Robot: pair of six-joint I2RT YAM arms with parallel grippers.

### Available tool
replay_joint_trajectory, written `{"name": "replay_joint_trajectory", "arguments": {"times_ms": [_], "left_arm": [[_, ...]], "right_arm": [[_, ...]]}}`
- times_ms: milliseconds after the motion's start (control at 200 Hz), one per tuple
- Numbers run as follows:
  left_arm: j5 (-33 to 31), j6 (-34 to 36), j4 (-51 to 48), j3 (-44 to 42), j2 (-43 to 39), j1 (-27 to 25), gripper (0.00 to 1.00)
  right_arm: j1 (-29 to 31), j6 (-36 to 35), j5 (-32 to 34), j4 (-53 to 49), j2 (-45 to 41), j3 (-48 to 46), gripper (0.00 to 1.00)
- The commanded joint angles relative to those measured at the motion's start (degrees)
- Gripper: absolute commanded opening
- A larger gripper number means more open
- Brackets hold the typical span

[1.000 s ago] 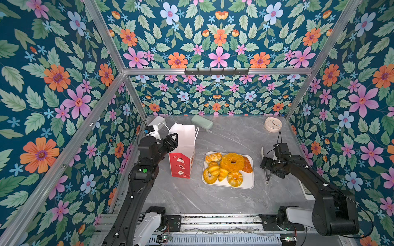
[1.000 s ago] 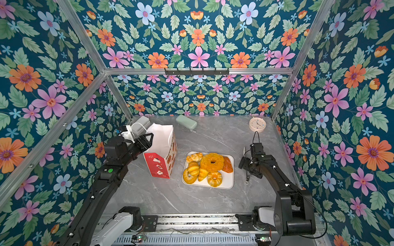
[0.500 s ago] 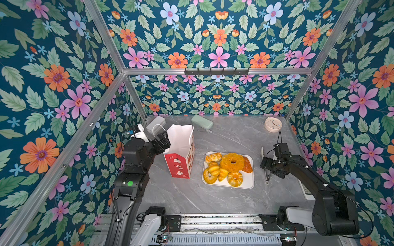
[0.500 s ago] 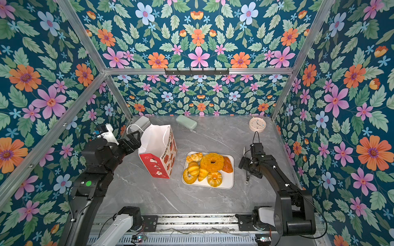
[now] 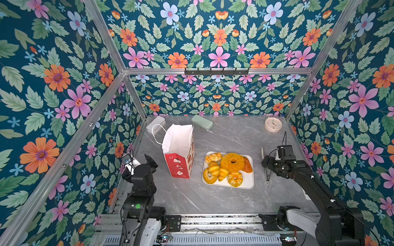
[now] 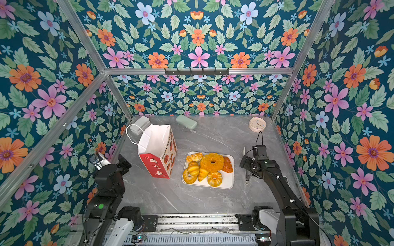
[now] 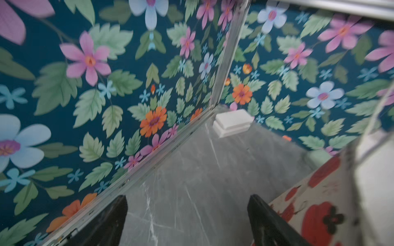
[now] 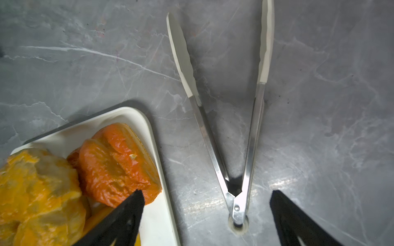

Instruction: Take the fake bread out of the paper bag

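1. The fake bread lies piled on a white tray on the grey tabletop.
2. The paper bag stands upright just beside the tray, its top open.
3. The left tool is wide and holds nothing, near the bag.
4. The right tool is wide and empty, over metal tongs beside the tray.

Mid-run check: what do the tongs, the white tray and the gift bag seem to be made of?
The tongs: bare shiny metal arms with reflections, likely steel; pale matte tips, perhaps silicone or plastic. The tray: smooth off-white, rounded rim, probably plastic or melamine. The paper bag: thin matte paper with creases, printed red base, white cord handles.
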Motion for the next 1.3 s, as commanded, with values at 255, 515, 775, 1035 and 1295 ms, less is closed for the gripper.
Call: {"name": "replay_joint_trajectory", "arguments": {"times_ms": [255,515,775,1035,1295], "left_arm": [[5.4,12.3,58.7,-25.7,14.7,-0.1,0.89],[11.8,19.2,79.6,-24.2,37.7,0.0,0.89],[15.0,20.9,94.6,-20.3,56.4,1.2,0.9],[19.4,21.0,100.7,-17.2,68.3,3.5,0.9],[21.3,21.3,94.7,-13.7,69.1,4.2,0.97]], "right_arm": [[1.0,-3.4,0.1,6.6,-8.6,-3.8,0.99],[2.7,-5.2,1.9,10.2,-8.5,-5.6,0.99],[4.0,-8.0,10.8,14.5,-8.8,-5.1,0.99],[4.0,-13.7,17.5,30.4,-5.9,-7.3,0.99],[3.9,-23.2,18.1,59.8,5.7,-16.6,0.99]]}}
